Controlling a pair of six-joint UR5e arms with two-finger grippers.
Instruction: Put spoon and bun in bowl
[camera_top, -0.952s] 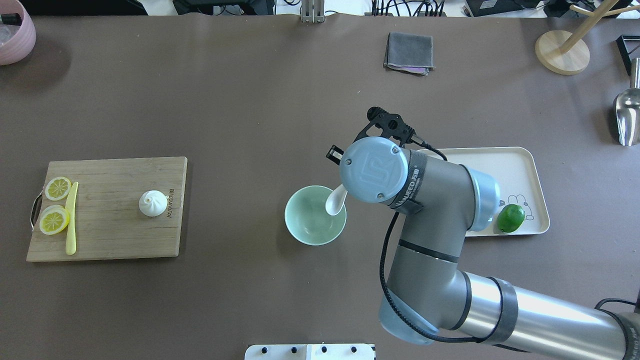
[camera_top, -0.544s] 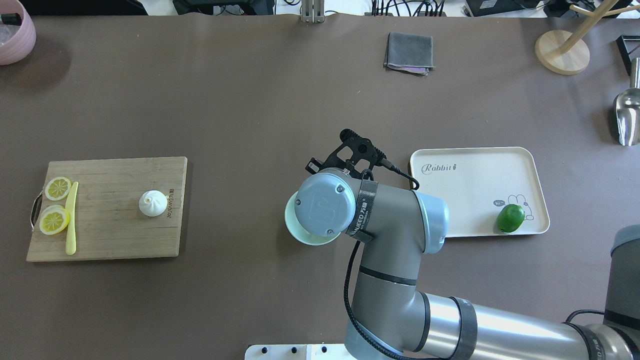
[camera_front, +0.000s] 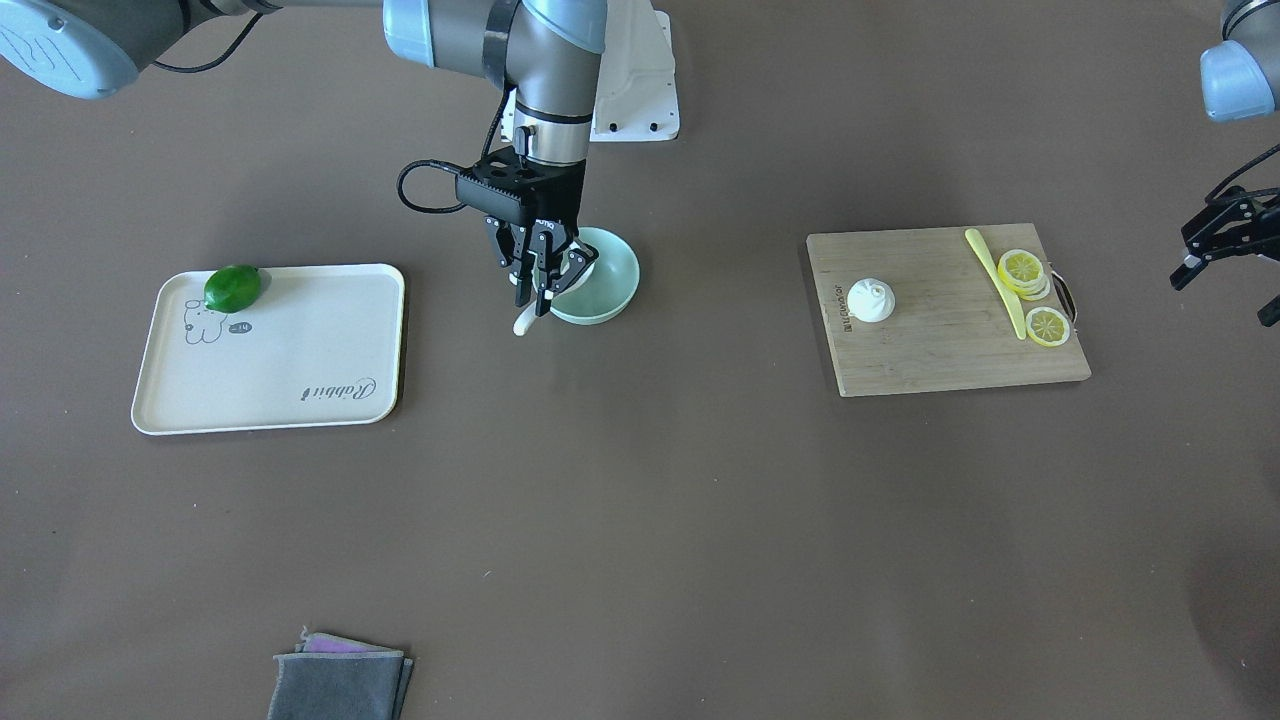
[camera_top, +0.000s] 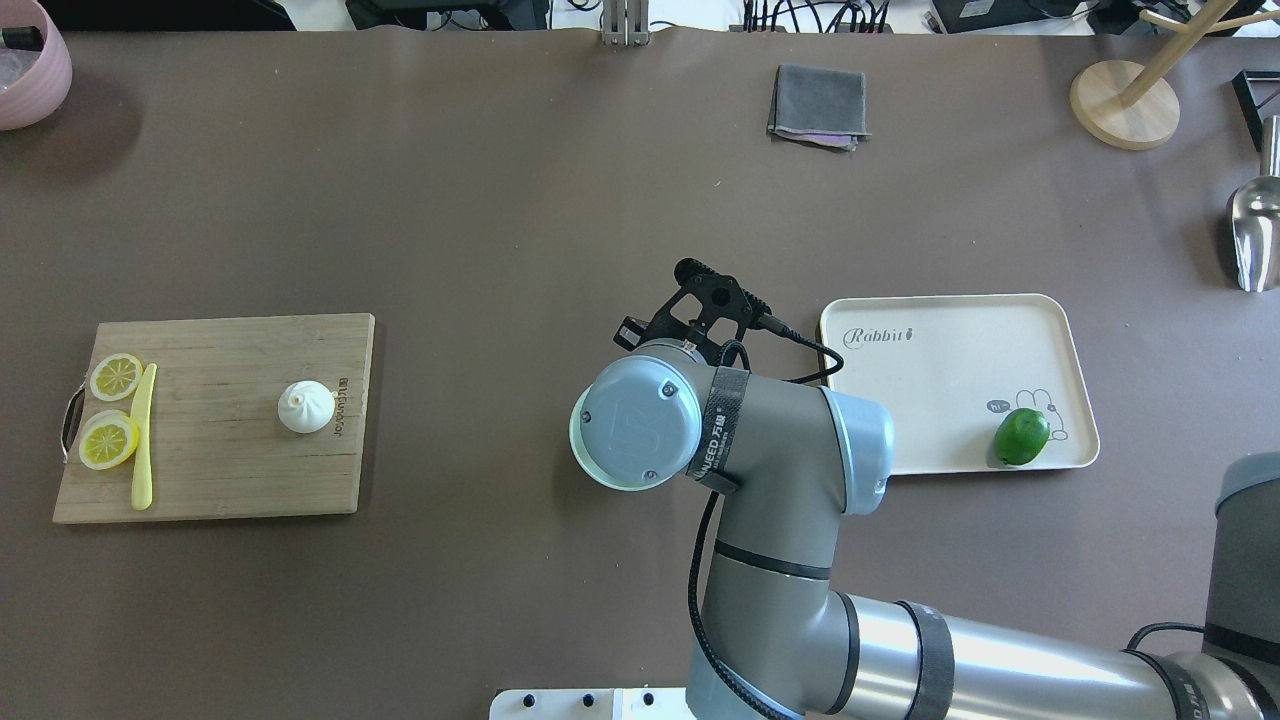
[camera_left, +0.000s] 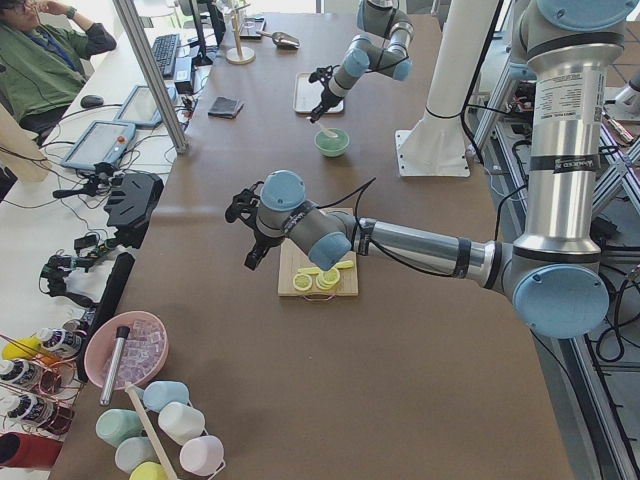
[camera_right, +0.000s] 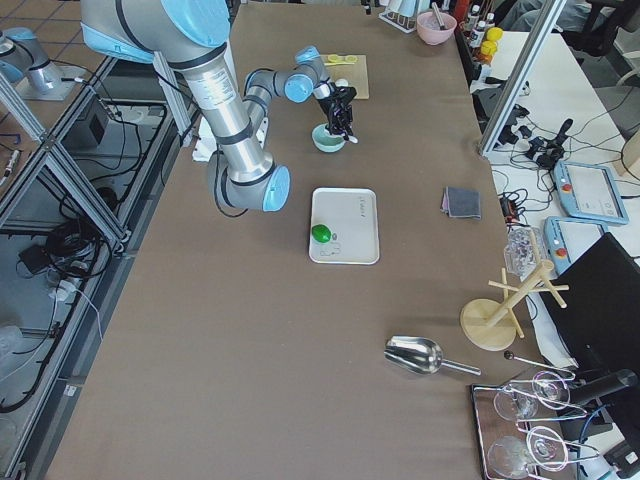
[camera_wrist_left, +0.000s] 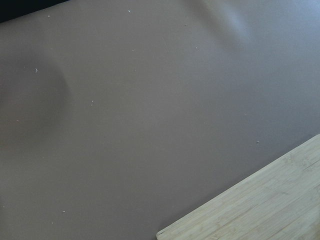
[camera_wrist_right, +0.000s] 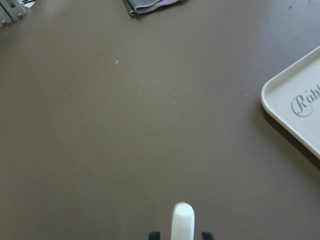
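1. While the right gripper (camera_front: 540, 285) hangs at the near rim of the bowl (camera_front: 608, 292), its fingers are clamped on the spoon (camera_front: 524, 322). In the right wrist view the white handle end (camera_wrist_right: 183, 219) pokes out between the two dark fingertips.
2. Spoon: white and glossy, held tilted. Its handle end sticks out past the bowl's rim on the operators' side, and its scoop end points into the bowl. Whether it touches the bowl cannot be told.
3. Bowl: pale mint green, on the bare table between tray and cutting board. From overhead the right arm's wrist covers all but a sliver of its rim (camera_top: 575, 440).
4. Bun (camera_top: 305, 407): white, pinched top, upright on the cutting board (camera_top: 210, 470), near the board's bowl-side end and well apart from the bowl.
5. Left gripper (camera_front: 1225, 300): jaws apart, holding nothing, in the air beyond the board's handle end.
6. Also on the board: lemon slices (camera_front: 1047, 326) and a thin yellow knife (camera_front: 995, 275) beside them.
7. Tray (camera_front: 290, 350): cream, marked "Rabbit", with a green lime (camera_front: 232, 287) in one corner.
8. Elsewhere on the table: folded grey cloth (camera_front: 340, 675), pink bowl (camera_top: 30, 70), wooden stand (camera_top: 1125, 100), metal scoop (camera_top: 1255, 230).
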